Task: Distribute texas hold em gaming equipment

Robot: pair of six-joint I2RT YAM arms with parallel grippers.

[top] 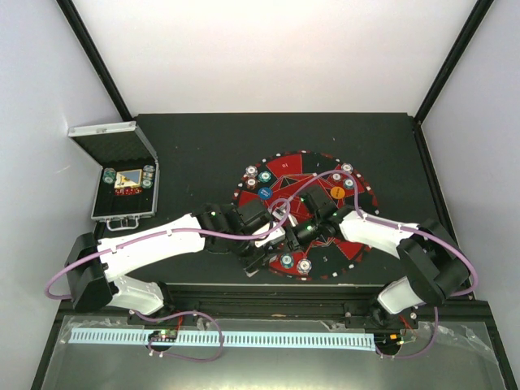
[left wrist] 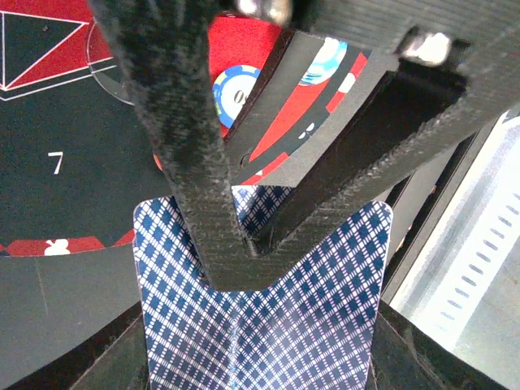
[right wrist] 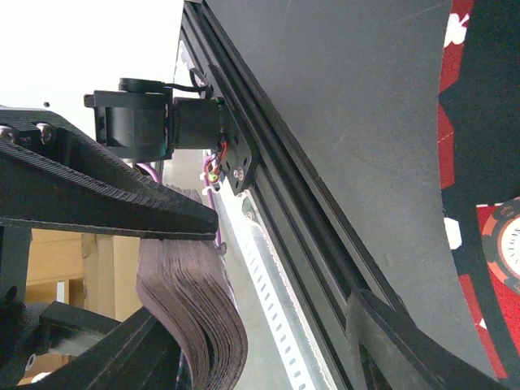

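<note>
My left gripper (left wrist: 248, 248) is shut on a deck of blue diamond-backed playing cards (left wrist: 268, 325), held above the near edge of the round mat (left wrist: 49, 162). A blue-and-white chip (left wrist: 231, 89) lies on the mat beyond the fingers. My right gripper (right wrist: 183, 276) is open at the bent deck of cards (right wrist: 199, 333), seen edge-on. In the top view both grippers, left (top: 266, 242) and right (top: 299, 234), meet over the mat's near half (top: 325, 260). Chip stacks (top: 258, 174) sit at the mat's left, others (top: 348, 175) at its right and near edge (top: 296, 262). A blue button (top: 264, 193) and an orange button (top: 336, 192) lie on the mat.
An open silver case (top: 122, 191) with chips (top: 109, 175) in black foam stands at the table's left. A metal rail (right wrist: 268, 244) and a perforated strip (top: 219, 337) run along the near table edge. A red chip (right wrist: 508, 244) shows at the mat's edge.
</note>
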